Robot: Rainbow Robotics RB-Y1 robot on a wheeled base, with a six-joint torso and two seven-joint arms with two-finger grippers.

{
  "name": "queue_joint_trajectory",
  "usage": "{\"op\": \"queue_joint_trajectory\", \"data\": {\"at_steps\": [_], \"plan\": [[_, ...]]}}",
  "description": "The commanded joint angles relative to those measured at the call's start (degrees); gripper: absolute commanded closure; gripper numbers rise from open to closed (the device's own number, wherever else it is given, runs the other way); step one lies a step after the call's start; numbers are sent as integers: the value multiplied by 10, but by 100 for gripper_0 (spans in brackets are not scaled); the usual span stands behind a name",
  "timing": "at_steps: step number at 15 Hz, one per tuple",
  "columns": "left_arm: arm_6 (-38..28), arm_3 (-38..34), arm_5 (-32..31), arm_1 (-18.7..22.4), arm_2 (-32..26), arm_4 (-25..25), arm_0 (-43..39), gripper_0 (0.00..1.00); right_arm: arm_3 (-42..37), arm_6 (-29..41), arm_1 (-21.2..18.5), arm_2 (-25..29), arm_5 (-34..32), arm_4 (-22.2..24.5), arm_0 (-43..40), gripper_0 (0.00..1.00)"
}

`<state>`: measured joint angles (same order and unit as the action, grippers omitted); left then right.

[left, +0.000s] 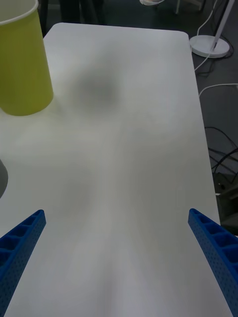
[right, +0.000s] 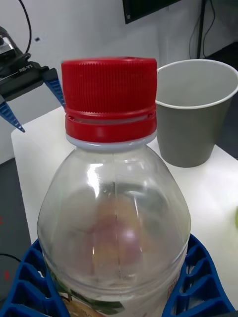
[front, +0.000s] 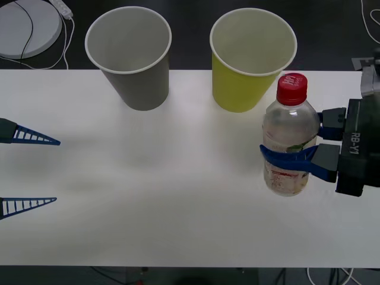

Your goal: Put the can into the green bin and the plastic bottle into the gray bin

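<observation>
The plastic bottle (front: 289, 122), clear with a red cap, is held upright in the air over the right side of the white table (front: 178, 225). My right gripper (front: 284, 141) is shut on the bottle's body, and the blue fingers (right: 29, 282) hug the bottle (right: 114, 198) low on both sides. The green bin (front: 246, 65) is just behind the bottle, and the gray bin (front: 133, 59) stands to its left. My left gripper (front: 57, 171) hangs open over the table's left side, well away from both bins. The can is out of view.
A white round disc (front: 27, 27) with cables lies off the table's back left corner. A white lamp base (left: 210, 45) and loose cables sit on the floor beyond the table's edge. The green bin (left: 22, 64) stands near a table edge.
</observation>
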<state>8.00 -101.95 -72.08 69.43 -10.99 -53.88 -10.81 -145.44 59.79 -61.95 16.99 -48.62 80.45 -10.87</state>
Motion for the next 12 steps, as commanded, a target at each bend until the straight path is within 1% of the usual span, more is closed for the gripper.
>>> {"op": "queue_joint_trajectory", "data": {"at_steps": [1,3,4,7,9,12], "plan": [[0,0,0,0,0,0,0,0,-21,135,0,-9,-71,73,87,100],[0,0,0,0,0,0,0,0,-21,190,0,-31,-115,104,151,100],[0,0,0,0,0,0,0,0,-10,200,0,-48,-134,108,188,100],[0,0,0,0,0,0,0,0,45,200,1,-106,-184,109,296,100],[0,0,0,0,0,0,0,0,85,201,0,-153,-193,108,360,100],[0,0,0,0,0,0,0,0,159,201,0,-245,-193,109,472,100]]}}
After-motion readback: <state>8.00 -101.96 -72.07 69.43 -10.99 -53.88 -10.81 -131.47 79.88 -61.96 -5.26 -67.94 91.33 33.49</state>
